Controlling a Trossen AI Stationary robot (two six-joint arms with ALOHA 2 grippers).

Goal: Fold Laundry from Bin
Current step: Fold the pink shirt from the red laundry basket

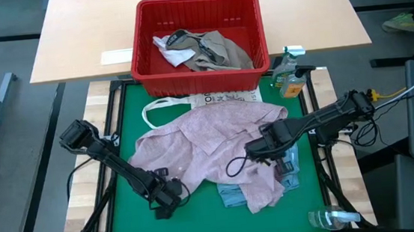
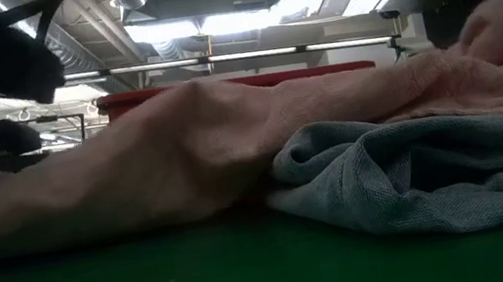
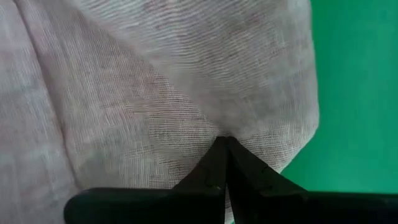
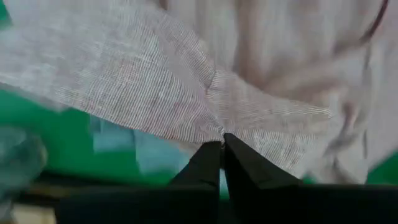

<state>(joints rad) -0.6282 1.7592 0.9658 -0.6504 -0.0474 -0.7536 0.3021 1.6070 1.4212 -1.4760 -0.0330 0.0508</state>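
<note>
1. Two hands grip one garment. I read the left hand (image 1: 170, 196) as clenched on the near-left hem of the pale pink garment (image 1: 210, 149), and the right hand (image 1: 259, 153) as clenched on a fold nearer its right middle.
2. Left wrist view: the dark fingers (image 3: 214, 171) meet at a point, and the cloth puckers where it enters them, so fabric is pinched.
3. Right wrist view: the fingers (image 4: 239, 163) likewise close on a gathered ridge of the same open-weave cloth, with creases radiating from the pinch.
4. Position: the pink garment lies crumpled across the middle of the green mat (image 1: 125, 213) on the table, its far edge overlapping the white tote bag (image 1: 213, 99).
5. A light blue piece (image 1: 233, 196) lies beneath it at the near side; the low view shows it bunched just beside the pink folds.
6. The red bin (image 1: 198, 35) stands beyond the mat and holds white and khaki-grey pieces (image 1: 205, 48).
7. Handling, as I judge it: the cloth is thin, light and limp, unlikely to slip from a pinch but certain to sag and drag whatever lies under it.
8. Best purchase is at corners or hems, spread well apart, so the sheet can be drawn flat.
9. Risk: the right hand's mid-panel grip may lift a bunch, not an edge.
</note>
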